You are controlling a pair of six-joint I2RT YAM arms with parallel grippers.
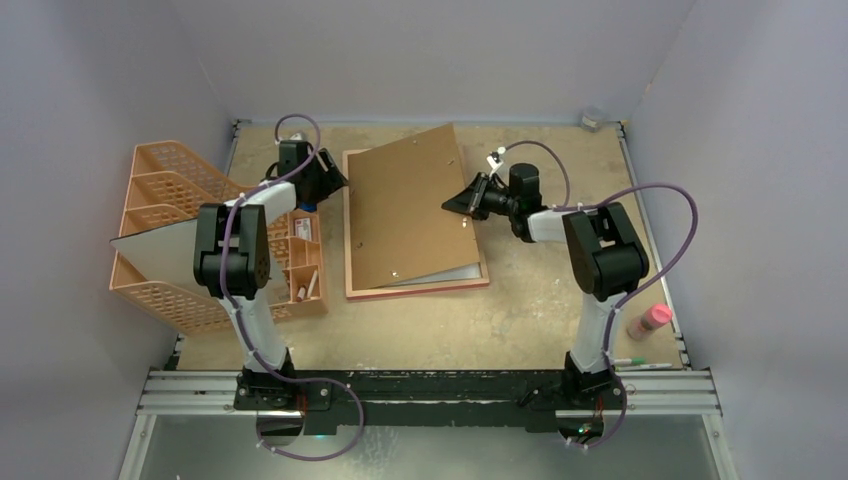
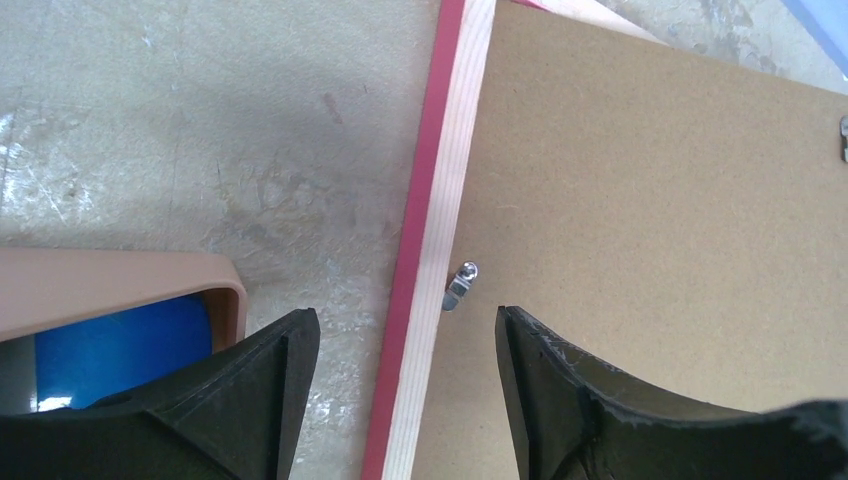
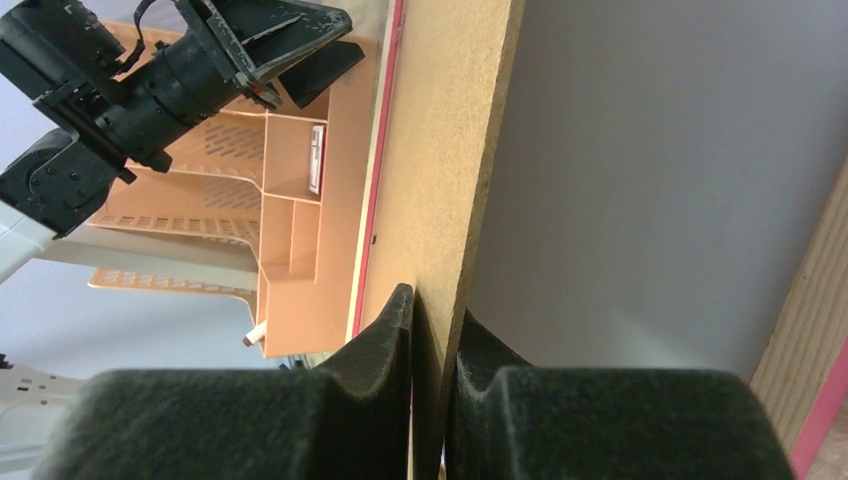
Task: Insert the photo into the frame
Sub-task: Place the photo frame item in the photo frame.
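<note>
Two arms meet at your frame (image 1: 410, 292), lying back-up mid-table.
From above, your right gripper (image 1: 449, 206) holds the brown backing board (image 1: 405, 205) tilted up off it. At your left wrist, the left gripper (image 2: 405, 325) hangs wide apart over the frame's rail, gripping nothing. At your right wrist, both fingers (image 3: 380, 340) pinch the board's edge.

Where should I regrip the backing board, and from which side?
Take the backing board by its raised right edge, coming from the right, one finger above and one below, where the right gripper is shut on it. The thin sheet is tilted clear of the frame there; its left edge lies on the frame's rail, probably leaving no room beneath.
</note>
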